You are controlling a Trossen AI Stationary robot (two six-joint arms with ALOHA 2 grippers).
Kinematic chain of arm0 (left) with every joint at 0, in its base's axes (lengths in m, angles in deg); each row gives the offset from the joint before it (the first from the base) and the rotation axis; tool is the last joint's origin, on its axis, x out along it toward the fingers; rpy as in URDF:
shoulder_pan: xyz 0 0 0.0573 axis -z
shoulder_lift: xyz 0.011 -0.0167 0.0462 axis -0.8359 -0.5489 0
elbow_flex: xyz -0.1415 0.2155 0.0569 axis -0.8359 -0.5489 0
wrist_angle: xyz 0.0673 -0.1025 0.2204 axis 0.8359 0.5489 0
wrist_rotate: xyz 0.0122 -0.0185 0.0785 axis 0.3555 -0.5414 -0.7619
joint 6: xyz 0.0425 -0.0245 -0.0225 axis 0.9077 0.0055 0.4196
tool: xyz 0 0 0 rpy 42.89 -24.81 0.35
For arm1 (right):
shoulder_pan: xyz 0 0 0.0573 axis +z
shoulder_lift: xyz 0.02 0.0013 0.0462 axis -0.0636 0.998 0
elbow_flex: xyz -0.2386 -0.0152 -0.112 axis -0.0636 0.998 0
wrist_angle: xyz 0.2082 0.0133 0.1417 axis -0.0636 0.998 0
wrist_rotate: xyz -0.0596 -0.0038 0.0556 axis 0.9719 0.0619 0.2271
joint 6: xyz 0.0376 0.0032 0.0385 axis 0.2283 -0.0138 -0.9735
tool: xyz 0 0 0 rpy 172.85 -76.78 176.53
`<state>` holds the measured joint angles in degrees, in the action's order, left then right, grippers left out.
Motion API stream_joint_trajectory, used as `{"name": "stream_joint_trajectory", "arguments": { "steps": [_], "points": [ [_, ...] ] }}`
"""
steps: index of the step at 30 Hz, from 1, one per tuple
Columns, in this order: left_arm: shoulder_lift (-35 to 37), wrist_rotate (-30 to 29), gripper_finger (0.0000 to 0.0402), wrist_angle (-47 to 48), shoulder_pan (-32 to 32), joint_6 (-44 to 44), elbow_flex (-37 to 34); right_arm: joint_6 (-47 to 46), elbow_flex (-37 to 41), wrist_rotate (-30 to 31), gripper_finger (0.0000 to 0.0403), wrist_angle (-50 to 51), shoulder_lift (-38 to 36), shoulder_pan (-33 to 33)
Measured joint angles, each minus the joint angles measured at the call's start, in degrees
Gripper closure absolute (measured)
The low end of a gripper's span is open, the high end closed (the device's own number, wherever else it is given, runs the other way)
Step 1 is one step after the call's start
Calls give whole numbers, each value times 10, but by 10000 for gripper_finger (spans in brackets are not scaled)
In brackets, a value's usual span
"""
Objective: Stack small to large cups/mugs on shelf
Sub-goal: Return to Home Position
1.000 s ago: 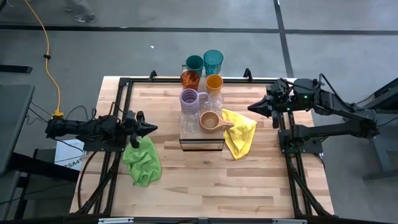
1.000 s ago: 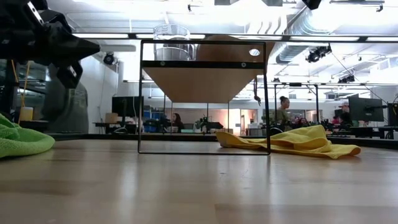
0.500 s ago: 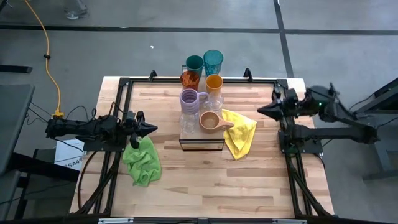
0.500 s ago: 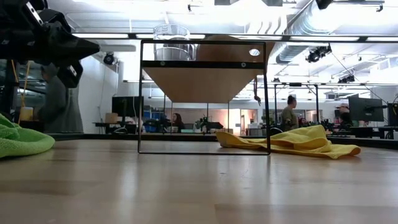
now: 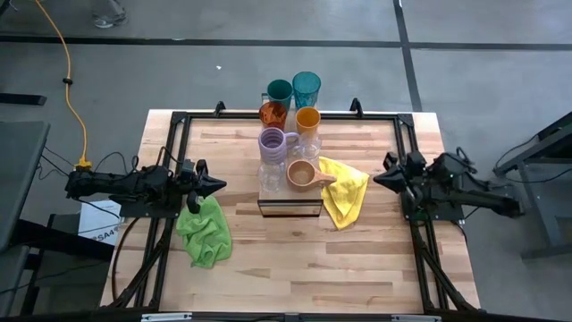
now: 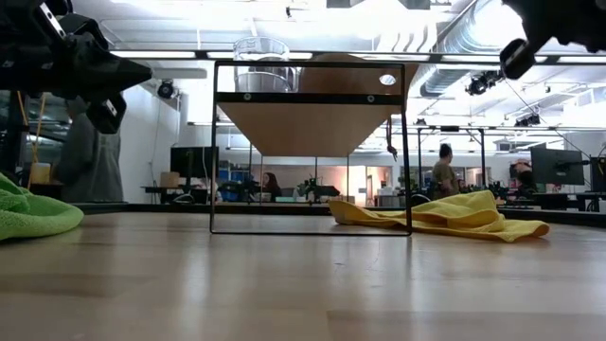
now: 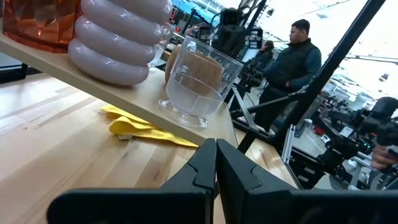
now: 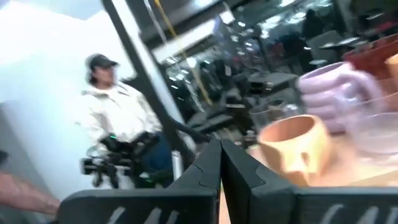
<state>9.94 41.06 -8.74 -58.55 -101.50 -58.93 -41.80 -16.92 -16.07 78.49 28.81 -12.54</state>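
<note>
Right gripper (image 5: 380, 177) has drawn back to 3 o'clock, jaws closed, empty. The tan mug (image 5: 301, 173) stands on the central shelf (image 5: 290, 204), so stacking looks done. Left gripper (image 5: 214, 186) waits at 9 o'clock, jaws closed.

The near half of the worktop (image 5: 295, 268) was found open to passage. Its centre was blocked by the shelf (image 5: 290, 198), crowded with cups (image 5: 273, 140) towards the far edge. A green cloth (image 5: 204, 231) was noted left of it, and a yellow cloth (image 5: 344, 195) just beside its right. A bare lane was recorded between shelf and green cloth.
</note>
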Motion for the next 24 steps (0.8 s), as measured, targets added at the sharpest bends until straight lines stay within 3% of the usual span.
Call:
{"name": "stream_joint_trajectory", "arguments": {
  "steps": [6, 11, 21, 24],
  "points": [
    [0, 0, 401, 0, 0, 0, 0, -11, 92, 55, 403, -132, -36, 58],
    [0, 0, 401, 0, 0, 0, 0, 49, 95, 119, 403, -79, -35, 75],
    [0, 0, 401, 0, 0, 0, 0, 64, 94, 226, 403, 94, -34, 74],
    [0, 0, 401, 0, 0, 0, 0, 98, 93, 236, 403, 92, -35, 75]
  ]
}}
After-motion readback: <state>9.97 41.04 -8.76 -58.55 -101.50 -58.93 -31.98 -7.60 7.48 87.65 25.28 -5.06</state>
